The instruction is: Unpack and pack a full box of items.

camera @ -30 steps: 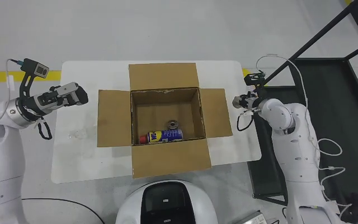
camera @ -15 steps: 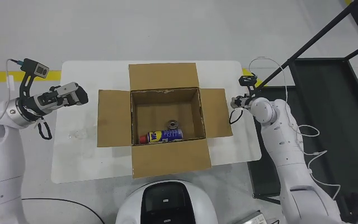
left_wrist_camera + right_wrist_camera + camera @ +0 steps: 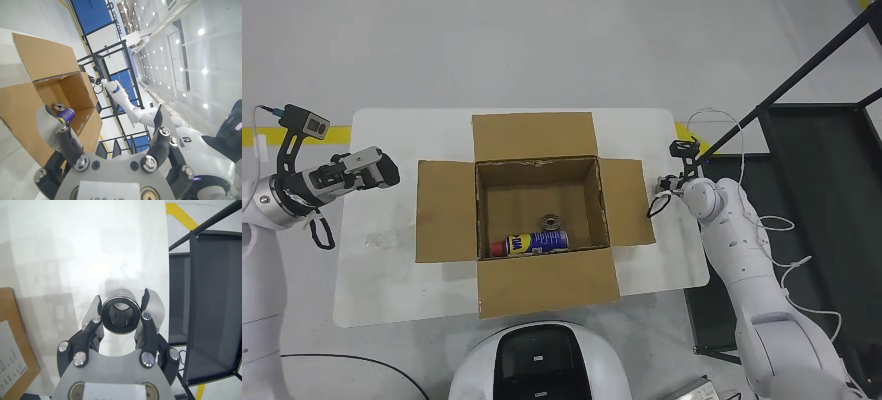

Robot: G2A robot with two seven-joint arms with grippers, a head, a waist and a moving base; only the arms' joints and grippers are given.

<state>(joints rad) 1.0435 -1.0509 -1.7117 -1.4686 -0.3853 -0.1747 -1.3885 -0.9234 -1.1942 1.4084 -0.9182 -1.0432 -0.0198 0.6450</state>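
the right gripper (image 3: pixel 122 302) pinches the steel bearing sleeve (image 3: pixel 121 330) across its round sides, heavy, rigid and slick i'd guess, best squeezed mid-length, while the left gripper (image 3: pixel 103 113) gapes empty.

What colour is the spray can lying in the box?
The can is mostly blue with a yellow band, clearest in the top view.

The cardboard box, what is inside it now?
Inside the cardboard box lie a blue spray can on its side and a small metal ring beside it. Anything beneath them is covered.
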